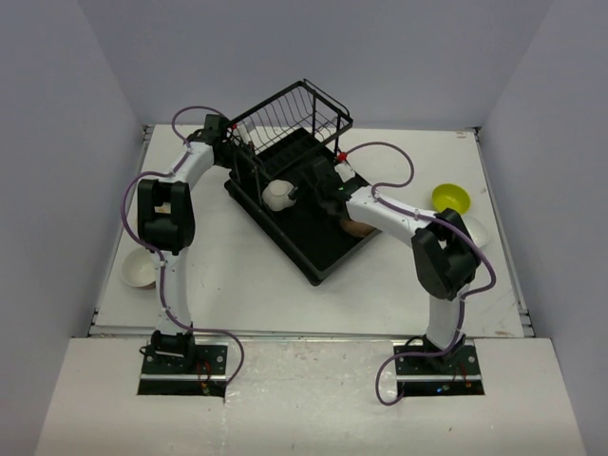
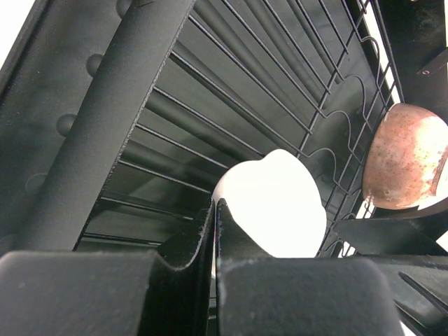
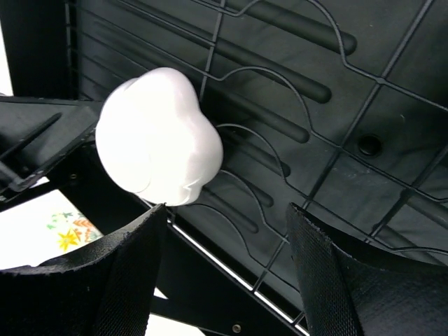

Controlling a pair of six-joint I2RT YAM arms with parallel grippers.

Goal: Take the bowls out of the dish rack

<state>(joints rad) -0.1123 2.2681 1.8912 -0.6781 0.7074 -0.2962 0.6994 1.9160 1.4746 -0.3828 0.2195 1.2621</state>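
right gripper (image 3: 225,220) spread wide beside white bowl (image 3: 157,136); left gripper (image 2: 214,210) apparently closed

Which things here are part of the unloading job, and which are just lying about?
Job: dish rack; white bowl inside it; brown bowl; lime-green bowl and second white bowl out on the table; right pincer, open.
Lying about: only purple cables.

Black dish rack (image 1: 299,237) is sitting mid-frame, wire basket toward the top. White bowl (image 1: 277,195) is lying inside it, and lime-green bowl (image 1: 450,199) is sitting out at the right.
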